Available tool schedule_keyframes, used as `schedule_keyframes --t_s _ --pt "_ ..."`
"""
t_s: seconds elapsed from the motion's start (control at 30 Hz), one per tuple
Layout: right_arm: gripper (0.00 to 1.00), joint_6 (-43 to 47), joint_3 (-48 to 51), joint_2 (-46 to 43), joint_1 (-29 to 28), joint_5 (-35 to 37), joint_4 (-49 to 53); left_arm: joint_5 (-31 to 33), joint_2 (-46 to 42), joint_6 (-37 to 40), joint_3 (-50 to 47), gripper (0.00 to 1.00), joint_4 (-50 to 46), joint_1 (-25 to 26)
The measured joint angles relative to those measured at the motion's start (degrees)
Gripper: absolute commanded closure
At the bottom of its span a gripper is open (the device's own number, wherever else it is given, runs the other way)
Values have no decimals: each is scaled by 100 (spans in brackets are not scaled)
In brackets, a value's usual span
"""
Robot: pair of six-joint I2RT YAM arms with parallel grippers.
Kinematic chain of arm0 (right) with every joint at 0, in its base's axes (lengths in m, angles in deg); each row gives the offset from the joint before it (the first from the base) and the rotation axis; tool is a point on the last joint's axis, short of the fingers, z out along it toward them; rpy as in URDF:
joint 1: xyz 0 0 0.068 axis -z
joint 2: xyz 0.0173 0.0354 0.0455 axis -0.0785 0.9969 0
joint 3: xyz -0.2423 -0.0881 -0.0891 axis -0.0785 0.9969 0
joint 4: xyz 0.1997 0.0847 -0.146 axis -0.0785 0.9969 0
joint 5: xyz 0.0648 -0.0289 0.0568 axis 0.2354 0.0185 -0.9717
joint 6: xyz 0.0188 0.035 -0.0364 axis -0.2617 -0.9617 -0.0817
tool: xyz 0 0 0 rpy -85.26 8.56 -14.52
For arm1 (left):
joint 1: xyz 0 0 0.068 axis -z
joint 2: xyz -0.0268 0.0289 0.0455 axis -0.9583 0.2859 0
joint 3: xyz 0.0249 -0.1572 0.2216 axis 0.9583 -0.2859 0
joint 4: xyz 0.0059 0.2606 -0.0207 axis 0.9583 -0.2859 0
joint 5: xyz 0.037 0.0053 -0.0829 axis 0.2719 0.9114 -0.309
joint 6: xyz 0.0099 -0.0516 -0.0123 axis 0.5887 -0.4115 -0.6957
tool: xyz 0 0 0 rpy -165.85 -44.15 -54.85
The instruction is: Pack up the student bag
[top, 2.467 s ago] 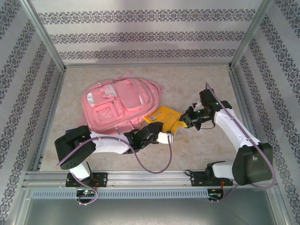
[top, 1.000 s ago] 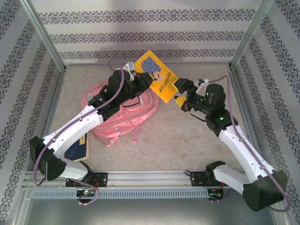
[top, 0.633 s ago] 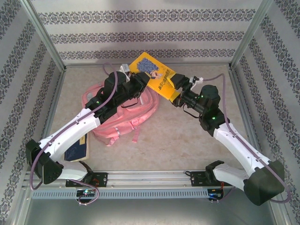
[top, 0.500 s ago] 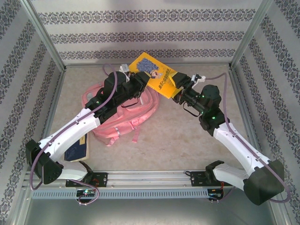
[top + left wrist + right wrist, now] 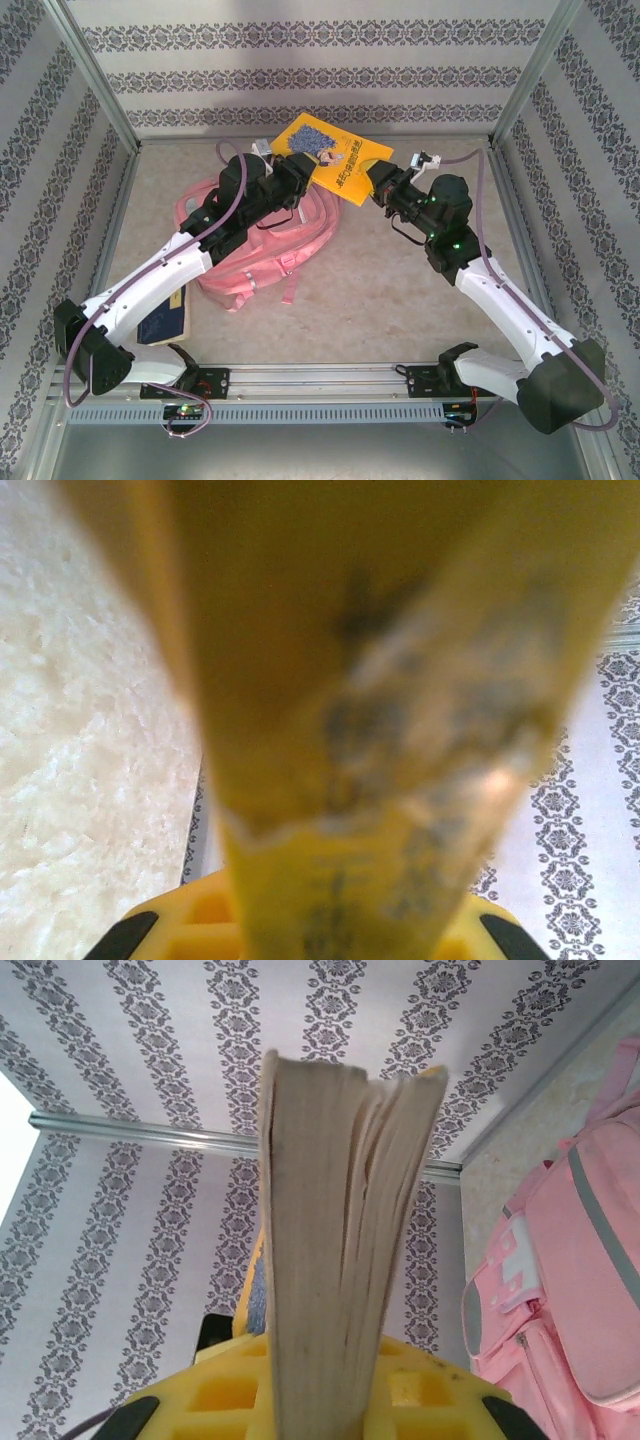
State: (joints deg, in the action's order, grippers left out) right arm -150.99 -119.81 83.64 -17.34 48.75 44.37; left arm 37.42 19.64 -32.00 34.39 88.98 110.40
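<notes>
Left hand (image 5: 303, 172) gripping yellow paperback book (image 5: 332, 158), 9 o'clock edge | right hand (image 5: 381, 184) gripping 3 o'clock edge | likely steadying it for soft pink fabric backpack (image 5: 300, 240), 7 o'clock.

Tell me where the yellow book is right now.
In the top view, the yellow book is held up at back centre, by the pink backpack's far end, gripped between the left gripper and the right gripper.

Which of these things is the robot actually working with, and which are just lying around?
Part of the job:
- student bag, pink, lying on the table
- yellow book, gripped between the left gripper and right gripper

Lying about:
- dark blue book, flat at the near left, untouched; possibly to be packed later
</notes>
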Motion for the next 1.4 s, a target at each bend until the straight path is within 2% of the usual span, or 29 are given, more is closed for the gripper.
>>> schedule_keyframes --t_s 0.07,0.13,0.2,0.3,0.4,0.5,0.67,0.8,0.97,1.17,1.4 --pt "100 24 -4 0 13 -2 35 -4 0 2 -2 43 -11 -2" --pt "100 175 -85 -31 149 -50 337 -114 -11 232 31 31 -208 -48" --pt "100 479 -221 -101 365 33 927 -216 -17 538 162 26 -619 -127" --pt "100 1104 -511 -232 610 328 2109 -236 -17 1049 518 24 -1414 -393" --pt "100 1672 -621 -481 664 564 3073 -238 35 1502 927 25 -2240 -758" --pt "100 2083 -621 -787 675 664 3818 -387 348 1871 1259 31 -2747 -1132" --pt "100 2494 -509 -1322 750 673 4575 -1064 1423 2138 1331 42 -2872 -1775" --pt "100 2691 -363 -1742 752 684 5056 -1491 2367 2234 1469 54 -2861 -2098" --pt "100 2774 -160 -2247 824 726 5687 -1941 3136 2240 1845 60 -2601 -2212" --pt "100 2826 -50 -2597 914 817 6144 -2245 3414 2190 1899 62 -2236 -2210" --pt "100 2841 -50 -2511 938 815 6199 -2321 3635 2164 1908 64 -2081 -2210"
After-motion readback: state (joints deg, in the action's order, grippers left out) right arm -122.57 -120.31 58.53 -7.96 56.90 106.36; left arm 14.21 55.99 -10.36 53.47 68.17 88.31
